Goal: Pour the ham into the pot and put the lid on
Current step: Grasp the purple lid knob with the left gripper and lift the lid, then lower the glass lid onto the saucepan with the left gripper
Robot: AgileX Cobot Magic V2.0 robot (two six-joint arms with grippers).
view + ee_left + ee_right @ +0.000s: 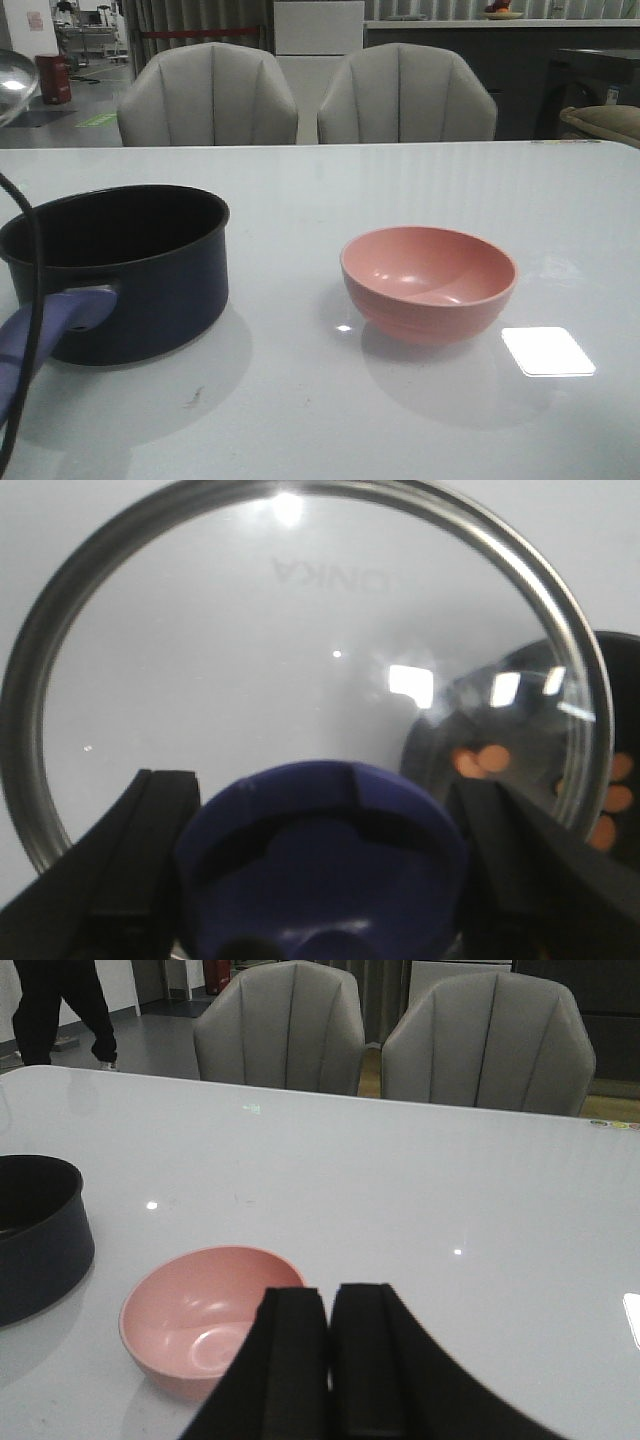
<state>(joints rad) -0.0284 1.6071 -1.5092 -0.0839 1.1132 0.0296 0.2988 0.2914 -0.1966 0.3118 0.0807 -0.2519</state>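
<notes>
My left gripper [322, 815] is shut on the blue knob [320, 870] of the glass lid [250, 650] and holds it in the air. Through the glass I see the dark pot [525, 725] below and to one side, with several orange ham pieces [482, 762] on its bottom. In the front view the pot [130, 270] stands at the left with its purple handle [55, 325] toward me, and only an edge of the lid [12, 80] shows at the top left. My right gripper [330, 1305] is shut and empty, above the table beside the pink bowl [190, 1315].
The pink bowl [430, 280] is empty and stands right of the pot on the white table [400, 190]. Two grey chairs [210, 95] stand behind the far edge. A black cable [30, 300] hangs across the pot's handle.
</notes>
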